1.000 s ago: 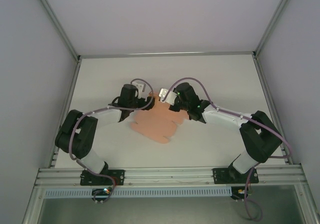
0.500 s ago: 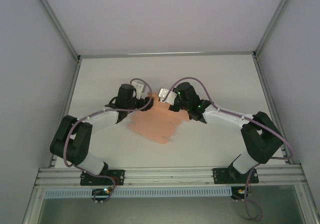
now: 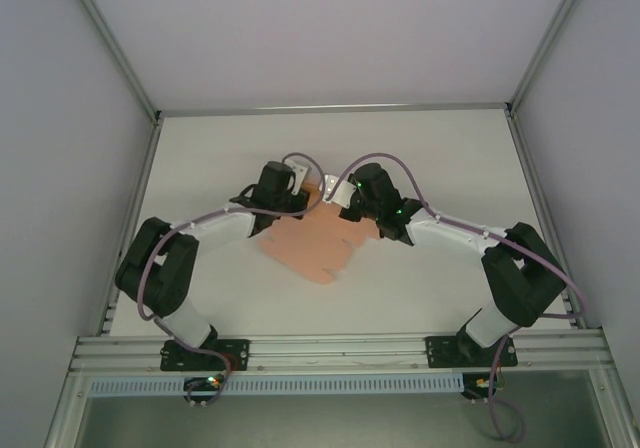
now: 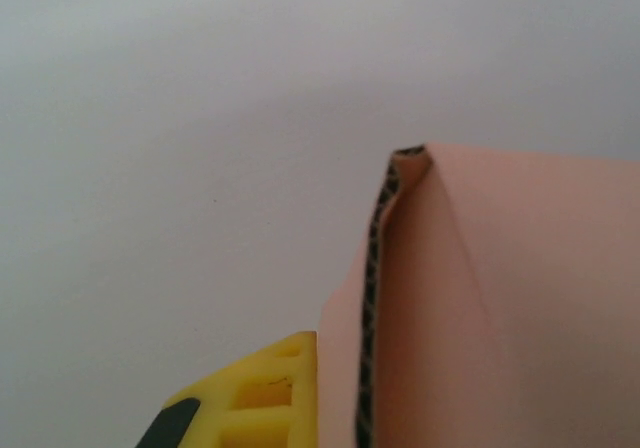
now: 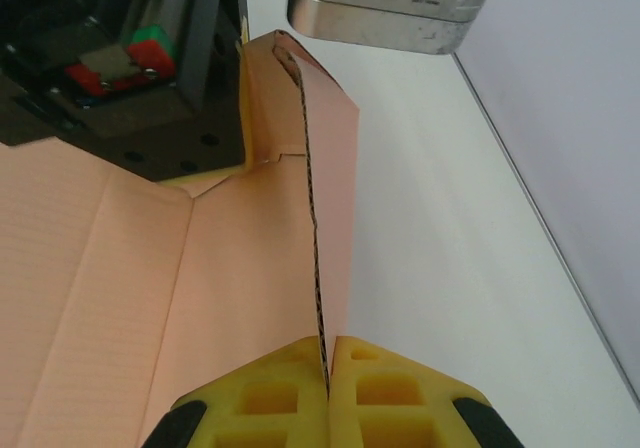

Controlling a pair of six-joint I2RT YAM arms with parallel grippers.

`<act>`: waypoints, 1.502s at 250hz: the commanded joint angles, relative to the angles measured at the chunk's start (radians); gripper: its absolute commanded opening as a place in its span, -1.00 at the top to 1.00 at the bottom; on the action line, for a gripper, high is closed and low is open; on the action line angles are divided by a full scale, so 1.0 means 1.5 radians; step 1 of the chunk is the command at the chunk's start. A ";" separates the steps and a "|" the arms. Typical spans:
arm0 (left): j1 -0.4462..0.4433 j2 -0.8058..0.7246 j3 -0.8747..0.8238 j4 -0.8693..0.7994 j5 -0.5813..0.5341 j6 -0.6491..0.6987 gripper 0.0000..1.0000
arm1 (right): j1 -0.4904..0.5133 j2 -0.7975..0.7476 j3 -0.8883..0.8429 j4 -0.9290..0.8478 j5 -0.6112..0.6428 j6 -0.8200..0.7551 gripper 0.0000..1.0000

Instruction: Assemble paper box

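My left fingers (image 4: 292, 380) have just clamped the box (image 5: 250, 268) flap at 12 o'clock; my right fingers (image 5: 336, 364) pinch it too, so folding can likely start.

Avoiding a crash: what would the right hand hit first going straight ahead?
The right hand pinches the paper box flap; beyond that, probably the left arm's silver camera housing, depth unclear.
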 commanded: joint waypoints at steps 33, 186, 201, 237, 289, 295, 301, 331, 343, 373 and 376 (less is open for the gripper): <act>-0.008 0.062 0.070 -0.118 -0.352 -0.114 1.00 | 0.009 -0.015 0.020 0.008 -0.040 0.015 1.00; 0.006 -0.029 -0.059 0.058 -0.074 -0.074 -0.61 | 0.009 0.018 0.013 0.046 -0.024 0.003 1.00; 0.008 -0.068 -0.101 0.099 -0.046 -0.082 -0.96 | 0.009 0.027 0.009 0.064 -0.021 -0.012 1.00; 0.040 -0.126 -0.146 0.111 -0.011 -0.094 -1.00 | 0.007 0.058 0.000 0.112 -0.017 -0.079 1.00; 0.077 -0.130 -0.146 0.103 0.048 -0.101 -1.00 | 0.006 0.096 -0.010 0.176 -0.022 -0.145 0.94; 0.077 -0.127 -0.144 0.106 0.053 -0.099 -0.97 | 0.006 0.099 -0.012 0.180 -0.023 -0.149 0.94; 0.077 -0.124 -0.141 0.108 0.055 -0.097 -0.92 | 0.006 0.101 -0.012 0.183 -0.025 -0.151 0.94; 0.077 -0.091 -0.113 0.103 0.066 -0.090 -0.58 | 0.007 0.110 -0.013 0.199 -0.035 -0.158 0.93; 0.076 -0.077 -0.101 0.097 0.066 -0.087 -0.40 | 0.007 0.115 -0.014 0.199 -0.035 -0.164 0.93; 0.070 -0.045 -0.079 0.089 0.074 -0.073 0.06 | 0.007 0.126 -0.012 0.206 -0.026 -0.178 0.91; 0.068 -0.043 -0.077 0.088 0.071 -0.071 0.09 | 0.007 0.127 -0.011 0.206 -0.025 -0.179 0.91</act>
